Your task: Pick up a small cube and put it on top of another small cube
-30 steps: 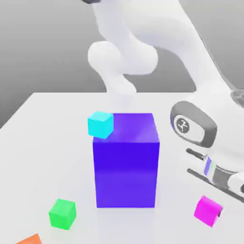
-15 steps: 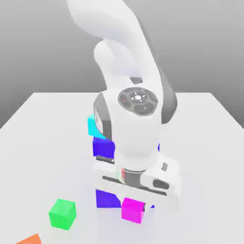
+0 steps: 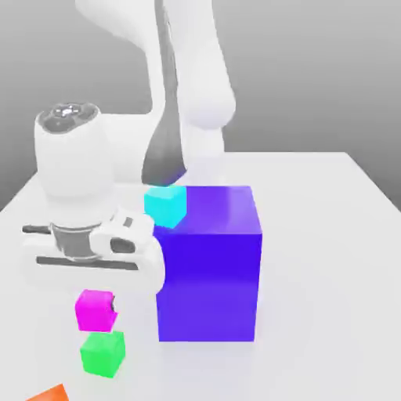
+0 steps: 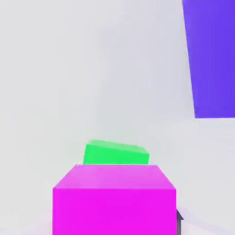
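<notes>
My gripper (image 3: pixel 96 309) is shut on the small magenta cube (image 3: pixel 94 308), holding it in the air at the exterior view's lower left. Just below it the small green cube (image 3: pixel 102 352) rests on the white table (image 3: pixel 313 235), with a narrow gap between the two cubes. In the hand view the magenta cube (image 4: pixel 114 199) is close in front, and the green cube (image 4: pixel 116 153) lies past it, partly hidden by it.
A big blue-violet block (image 3: pixel 207 262) stands right beside my hand, toward the exterior view's right; it also appears in the hand view (image 4: pixel 211 55). A small cyan cube (image 3: pixel 165 204) sits by its upper left corner. An orange piece (image 3: pixel 48 394) lies at the front left edge.
My arm has swept from the exterior view's right, across the front of the blue-violet block, to the left, carrying the magenta cube to just above the green one.
</notes>
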Controlling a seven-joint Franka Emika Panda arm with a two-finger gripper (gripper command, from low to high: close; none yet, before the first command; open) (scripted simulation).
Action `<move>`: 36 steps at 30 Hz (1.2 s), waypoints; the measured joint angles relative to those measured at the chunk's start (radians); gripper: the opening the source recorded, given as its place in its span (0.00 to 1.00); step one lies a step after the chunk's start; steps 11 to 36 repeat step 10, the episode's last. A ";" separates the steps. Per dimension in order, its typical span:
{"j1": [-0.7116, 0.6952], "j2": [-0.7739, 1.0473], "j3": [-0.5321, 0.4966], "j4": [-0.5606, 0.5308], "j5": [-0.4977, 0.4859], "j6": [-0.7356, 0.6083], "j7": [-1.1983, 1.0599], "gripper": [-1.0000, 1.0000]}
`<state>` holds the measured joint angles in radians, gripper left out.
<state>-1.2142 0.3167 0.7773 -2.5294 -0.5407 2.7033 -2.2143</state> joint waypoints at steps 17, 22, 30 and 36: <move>-0.049 -0.053 0.064 -0.011 0.090 -0.024 -0.066 1.00; -0.049 -0.053 0.064 -0.011 0.090 -0.024 -0.066 1.00; -0.049 -0.053 0.064 -0.011 0.090 -0.024 -0.066 1.00; -0.049 -0.053 0.064 -0.011 0.090 -0.024 -0.066 1.00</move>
